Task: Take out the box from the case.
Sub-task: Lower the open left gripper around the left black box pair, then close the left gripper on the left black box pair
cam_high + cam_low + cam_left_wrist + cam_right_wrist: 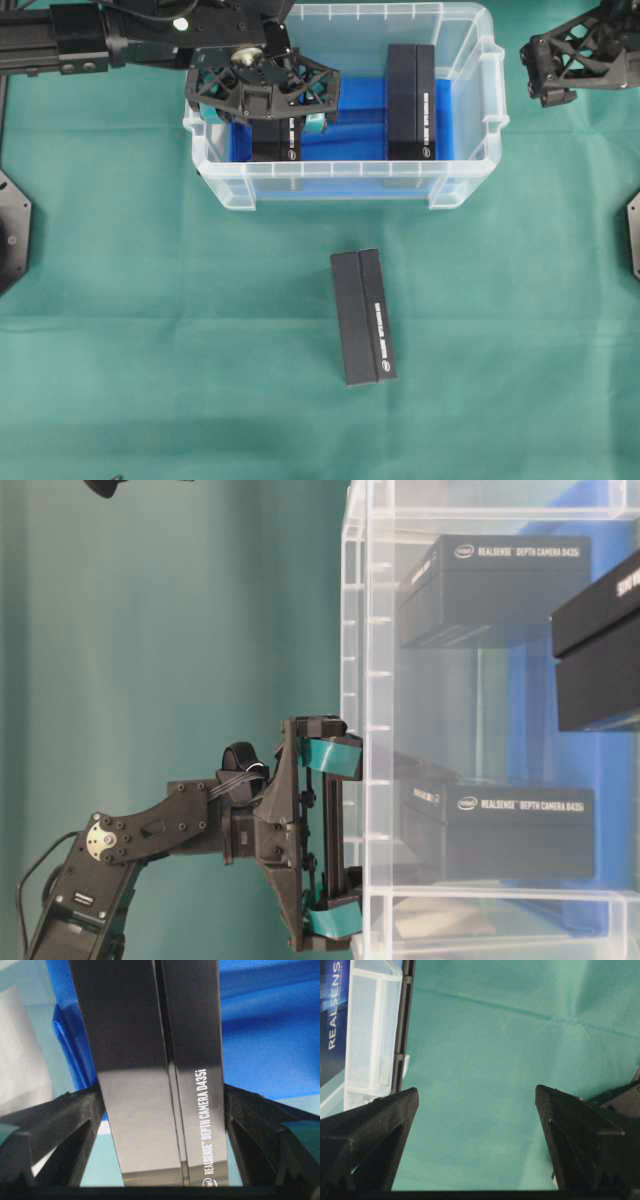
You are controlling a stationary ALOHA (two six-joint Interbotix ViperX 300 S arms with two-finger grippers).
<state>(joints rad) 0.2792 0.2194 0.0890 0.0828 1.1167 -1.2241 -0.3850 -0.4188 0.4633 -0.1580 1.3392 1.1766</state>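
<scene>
The case [345,188] is a clear bin with a blue lining at the top middle of the table. Two black boxes lie in it. My left gripper [262,118] reaches down into the case over the left box [275,142]. In the left wrist view that box [150,1060] fills the gap of the open left gripper [162,1095], one finger close beside each long side. The other box [411,100] lies at the right of the case. My right gripper [550,85] hangs open and empty outside the case's right end, over bare cloth [477,1095].
A third black box [363,316] lies on the green cloth in front of the case. The case's clear wall [355,680] stands right by the left gripper's teal pads [330,755]. A corner of the case [370,1035] shows left of the right gripper.
</scene>
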